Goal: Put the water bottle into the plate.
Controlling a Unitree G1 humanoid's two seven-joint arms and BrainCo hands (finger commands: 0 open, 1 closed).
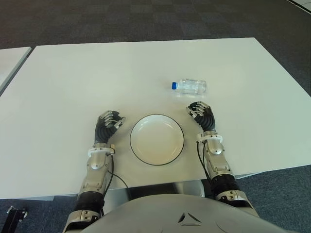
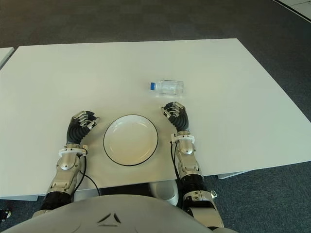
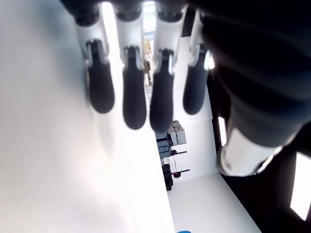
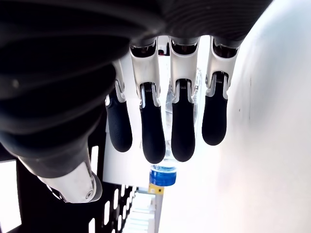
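A clear water bottle [image 1: 190,86] with a blue cap lies on its side on the white table [image 1: 87,73], cap toward my left. A white plate [image 1: 157,141] with a dark rim sits nearer to me, with nothing on it. My right hand [image 1: 200,112] is just right of the plate and a short way in front of the bottle, not touching it. Its fingers [image 4: 146,131] hang relaxed and hold nothing, and the bottle's cap [image 4: 163,174] shows beyond them. My left hand [image 1: 111,121] is on the plate's left side, its fingers [image 3: 133,97] loosely curled around nothing.
The table's front edge runs close under my forearms. A second white table [image 1: 10,60] stands off to the left across a narrow gap. Dark carpet [image 1: 146,19] lies beyond the far edge.
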